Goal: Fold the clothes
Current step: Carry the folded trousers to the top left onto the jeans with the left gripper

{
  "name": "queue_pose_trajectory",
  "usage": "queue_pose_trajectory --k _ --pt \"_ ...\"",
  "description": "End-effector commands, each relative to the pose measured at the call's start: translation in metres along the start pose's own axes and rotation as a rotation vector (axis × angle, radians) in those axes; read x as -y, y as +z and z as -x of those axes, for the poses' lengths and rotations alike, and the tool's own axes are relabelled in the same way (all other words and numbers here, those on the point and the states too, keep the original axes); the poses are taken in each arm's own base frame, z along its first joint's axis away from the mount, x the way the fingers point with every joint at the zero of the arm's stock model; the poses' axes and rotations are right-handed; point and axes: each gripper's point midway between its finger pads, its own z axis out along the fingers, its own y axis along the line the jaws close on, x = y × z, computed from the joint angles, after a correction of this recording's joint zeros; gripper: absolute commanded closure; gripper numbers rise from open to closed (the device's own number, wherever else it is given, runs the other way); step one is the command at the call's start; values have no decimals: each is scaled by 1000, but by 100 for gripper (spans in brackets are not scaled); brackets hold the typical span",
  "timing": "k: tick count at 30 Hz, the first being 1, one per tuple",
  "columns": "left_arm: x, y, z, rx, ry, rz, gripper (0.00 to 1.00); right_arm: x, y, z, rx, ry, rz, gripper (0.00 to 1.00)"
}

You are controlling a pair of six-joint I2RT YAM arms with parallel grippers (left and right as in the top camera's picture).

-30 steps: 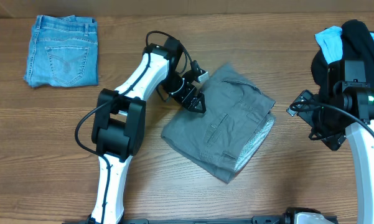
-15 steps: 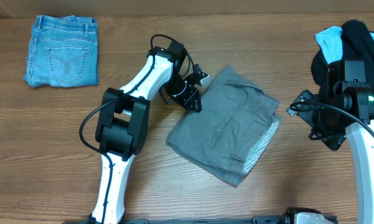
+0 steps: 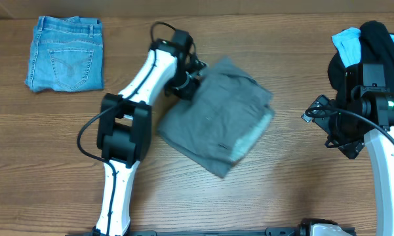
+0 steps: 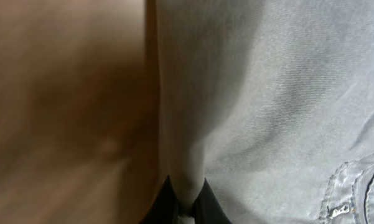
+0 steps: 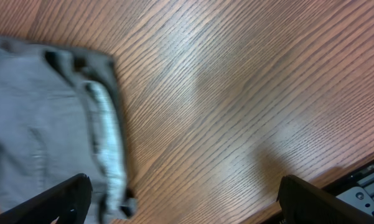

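Note:
The grey shorts [image 3: 216,121] lie folded in the middle of the table, and in the left wrist view they fill the right side [image 4: 274,93]. My left gripper [image 3: 187,84] is at their upper left edge. Close up, that gripper [image 4: 187,205] is shut on a raised pinch of the grey cloth. My right gripper [image 3: 328,128] hovers to the right of the shorts. From its own wrist, the right gripper [image 5: 187,208] is open over bare wood, and the shorts' edge [image 5: 50,124] shows at the left.
Folded light-blue denim shorts [image 3: 65,54] lie at the back left. A black garment [image 3: 380,42] and a pale-blue garment [image 3: 346,44] are heaped at the back right, close behind the right arm. The table [image 3: 282,196] is brown wood.
My left gripper went from open to shut on the grey shorts' edge. It then pulled them left and back across the table. The right arm stayed still.

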Motion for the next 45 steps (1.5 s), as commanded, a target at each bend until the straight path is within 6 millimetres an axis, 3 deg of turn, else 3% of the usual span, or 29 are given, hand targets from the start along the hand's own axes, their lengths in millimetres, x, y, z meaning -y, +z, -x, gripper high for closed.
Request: queue_pose_trajectory --k 1,12,17,22,34,45 --pt "-73 -31 4 35 -108 184 96 -2 -5 4 16 1 12 0" --pt "-161 -103 4 196 -262 264 96 -2 -5 4 16 1 12 0" --pt "-197 -121 3 280 -351 304 96 -2 -5 4 15 1 12 0" --pt "-218 -138 2 346 -448 323 96 -2 -5 4 15 1 11 0" --pt "-250 -221 17 575 -571 402 96 0 -5 2 8 1 5 0" --pt "-290 -239 -19 628 -809 404 96 2 -3 1 4 2 -7 0"
